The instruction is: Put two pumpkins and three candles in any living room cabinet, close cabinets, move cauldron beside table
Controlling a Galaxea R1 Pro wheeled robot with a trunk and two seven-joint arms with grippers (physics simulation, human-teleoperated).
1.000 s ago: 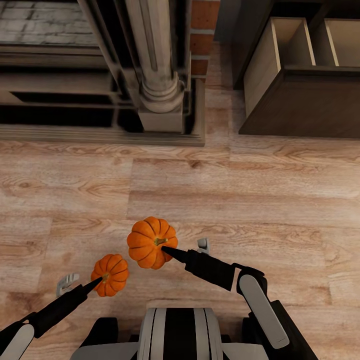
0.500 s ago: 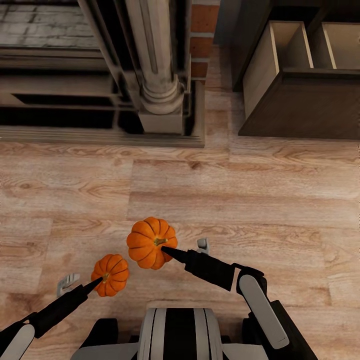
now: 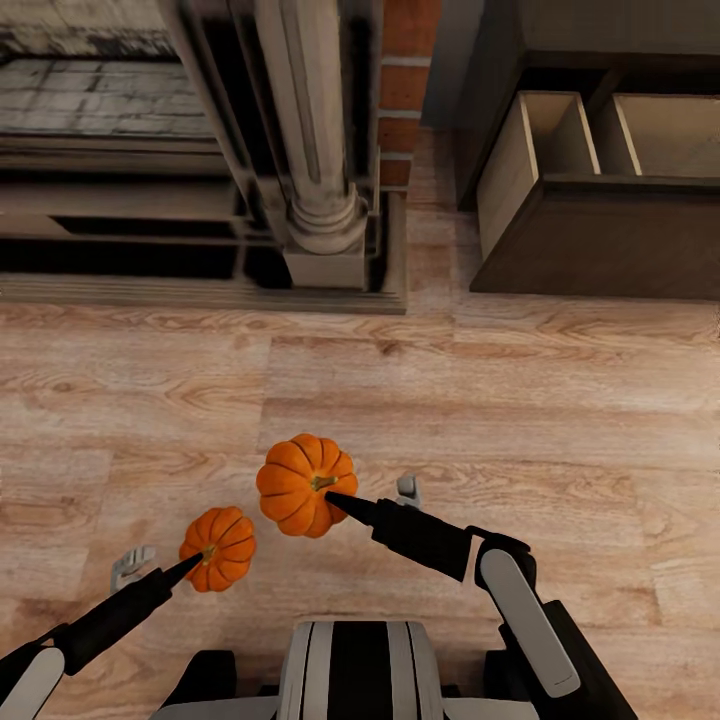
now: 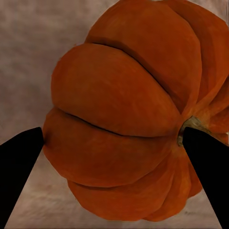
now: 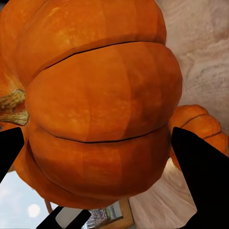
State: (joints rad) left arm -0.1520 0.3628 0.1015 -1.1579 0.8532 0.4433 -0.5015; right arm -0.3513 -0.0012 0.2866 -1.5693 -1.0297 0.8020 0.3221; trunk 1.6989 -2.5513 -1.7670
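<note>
Two orange pumpkins hang above the wood floor in front of my trunk. The larger pumpkin [image 3: 300,482] [image 5: 95,100] is gripped by my right gripper [image 3: 336,497] [image 5: 105,152], shut on it near the stem. The smaller pumpkin [image 3: 220,546] [image 4: 124,124] sits in my left gripper [image 3: 196,564] [image 4: 114,152], which is shut on it. The right wrist view also catches the smaller pumpkin [image 5: 200,129] behind the larger one. The dark brown cabinet [image 3: 600,245] stands at the far right with a drawer [image 3: 560,135] pulled open, its pale inside bare.
A fireplace with a stone column [image 3: 322,180] and brick edge [image 3: 400,90] stands at the far left and centre, its stepped hearth [image 3: 200,290] jutting onto the floor. Wood floor [image 3: 450,400] stretches between me and the cabinet.
The whole view has shifted: fireplace and cabinet sit a little lower in the picture, so the camera moved. Both grippers hold their pumpkins as before.
</note>
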